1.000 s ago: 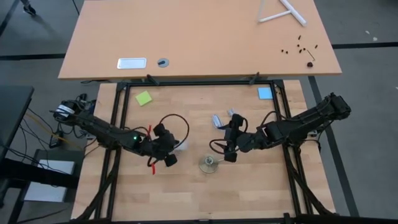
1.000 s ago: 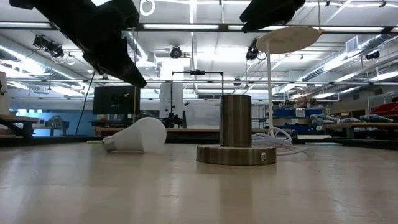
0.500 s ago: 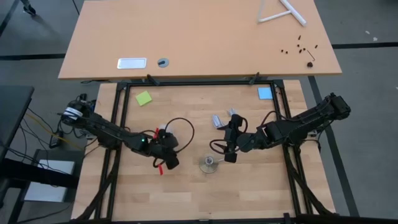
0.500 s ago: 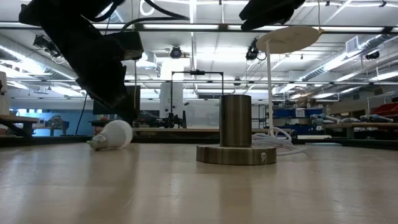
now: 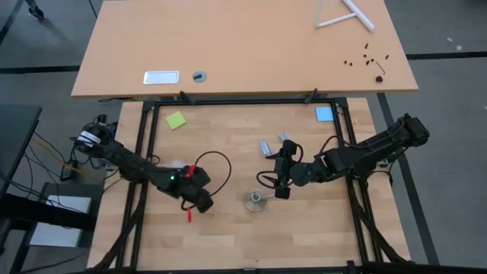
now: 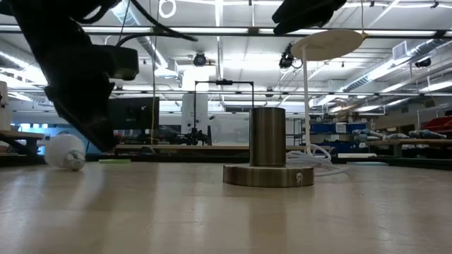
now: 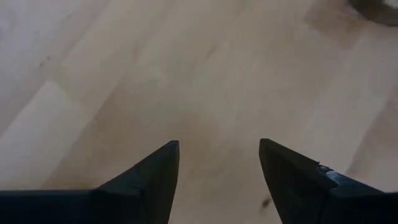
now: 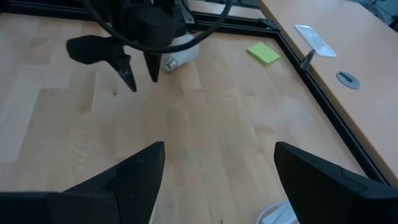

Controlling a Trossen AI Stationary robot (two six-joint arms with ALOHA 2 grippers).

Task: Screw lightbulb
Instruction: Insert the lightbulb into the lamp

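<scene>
lightbulb (image 8: 180, 51) half hidden behind left gripper (image 8: 138, 76) — screw end peeking out; socket (image 7: 379, 5) cut off by edge

we find no readable text, no labels, brands, numbers or signs on anything in view

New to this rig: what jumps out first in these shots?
The metal socket stands upright on its round base mid-table, empty. The lightbulb lies on its side off toward the left arm's side, loose on the wood, and the left gripper hangs open just beside it, holding nothing. The right gripper waits open near the socket.
</scene>
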